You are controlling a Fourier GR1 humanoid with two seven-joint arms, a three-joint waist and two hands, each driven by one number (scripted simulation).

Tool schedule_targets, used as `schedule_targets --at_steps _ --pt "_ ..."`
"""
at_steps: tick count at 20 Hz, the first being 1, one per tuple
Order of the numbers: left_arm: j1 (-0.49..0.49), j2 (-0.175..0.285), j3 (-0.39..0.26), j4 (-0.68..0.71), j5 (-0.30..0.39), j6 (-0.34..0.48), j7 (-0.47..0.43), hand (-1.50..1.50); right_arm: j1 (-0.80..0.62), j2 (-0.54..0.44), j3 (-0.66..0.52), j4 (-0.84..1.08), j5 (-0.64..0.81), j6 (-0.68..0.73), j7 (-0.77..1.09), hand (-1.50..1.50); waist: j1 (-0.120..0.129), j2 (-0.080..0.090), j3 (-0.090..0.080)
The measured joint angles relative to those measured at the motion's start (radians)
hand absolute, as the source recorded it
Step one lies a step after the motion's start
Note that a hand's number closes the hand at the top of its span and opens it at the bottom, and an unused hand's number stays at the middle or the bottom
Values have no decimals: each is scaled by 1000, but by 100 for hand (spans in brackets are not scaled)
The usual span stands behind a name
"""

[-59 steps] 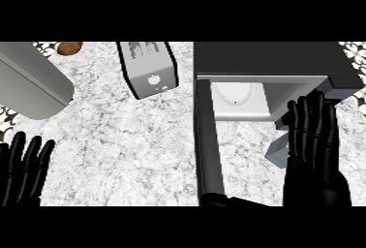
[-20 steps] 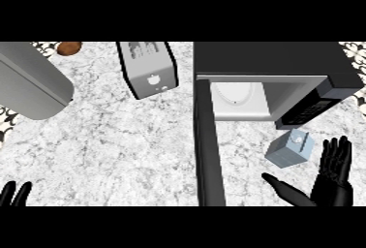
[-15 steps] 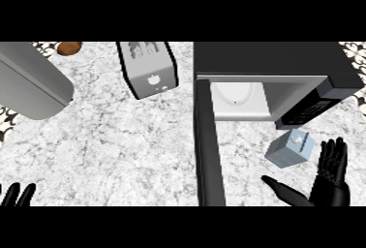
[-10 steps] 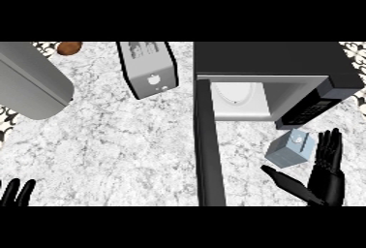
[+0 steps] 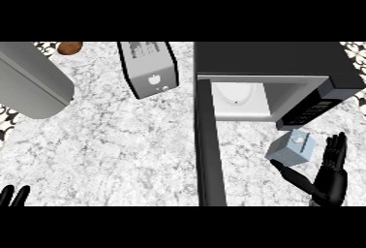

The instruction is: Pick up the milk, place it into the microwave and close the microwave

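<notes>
You see the milk [image 5: 292, 149] standing on the counter [image 5: 121, 145] just in front of the microwave [image 5: 275, 63], right of its open door [image 5: 207, 145]. Your right hand [image 5: 330, 177] is beside the carton, on the side away from that door. Its fingers are straight and its thumb spreads wide toward the carton, holding nothing. Well left of the microwave, your left hand [image 5: 22, 195] shows only straight fingertips.

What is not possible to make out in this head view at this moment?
Left hand: only fingertips show; the lower edge cuts off the rest.
Right hand and milk: touching or apart, cannot tell from above.
Microwave: its top hides most of the inside.
Brown thing at upper left: cut by the edge, too small to name.
</notes>
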Motion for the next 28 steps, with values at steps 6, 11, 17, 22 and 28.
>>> schedule_targets --at_steps 6,11,17,22,28 --pt "-23 2 11 8 -3 -2 10 -150 -38 -36 -65 162 -18 23 -78 -150 -2 0 0" --pt "-41 1 12 -4 9 8 39 -150 -77 -66 -49 271 -52 215 -124 -150 1 1 1" --pt "-26 -1 18 8 14 -3 28 -150 -96 -77 12 304 -60 428 -187 150 2 0 1" --pt "-10 -2 24 10 30 -18 21 -150 -111 -51 -6 282 -23 322 -243 150 -1 -1 0" --pt "-13 6 61 35 57 -41 3 -150 -141 7 -28 211 -23 223 -245 150 -3 -1 0"
